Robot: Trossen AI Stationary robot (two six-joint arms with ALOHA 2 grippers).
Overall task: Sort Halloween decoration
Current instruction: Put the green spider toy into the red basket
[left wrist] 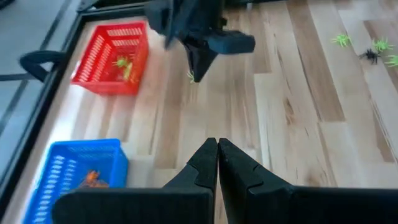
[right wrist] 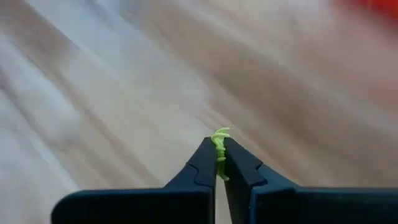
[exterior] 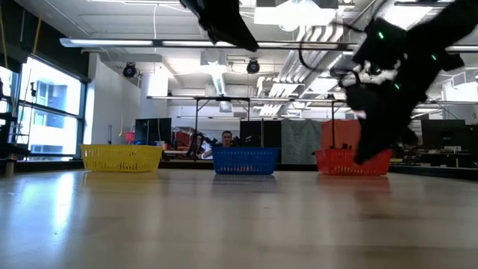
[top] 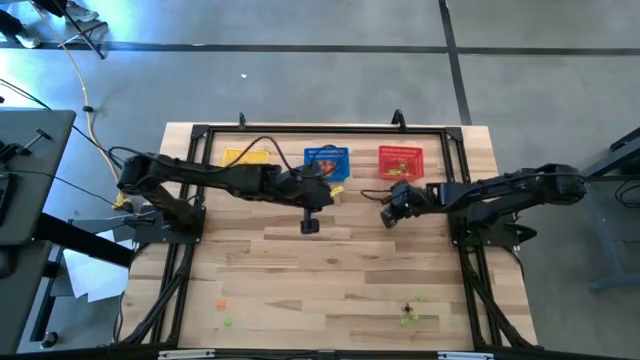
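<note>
right gripper point(right wrist: 220, 163) squeezed tight on a little light green trinket point(right wrist: 219, 144), pinched between the two dark fingers point(right wrist: 202, 165), with its spiky top poking out past the tips. up off the wooden table point(top: 330, 280) in the high view, right of the middle, just below the red basket point(top: 401, 160) near the top edge. left gripper point(left wrist: 218, 160) closed with nothing in it, fingertips pressed together, up near the middle of the high view just below the blue basket point(top: 327, 162). yellow basket point(top: 246, 157) at the top, left of the blue one. orange bits inside the blue basket, green bits inside the red one. more green trinkets point(top: 419, 298) and a black spider trinket point(top: 407, 309) lying loose in the lower right of the high view. an orange trinket point(top: 221, 302) and a green one point(top: 228, 322) in the lower left, well apart from both grippers. a person point(exterior: 226, 139) far back in the room, seen small behind the blue basket in the low view.
</note>
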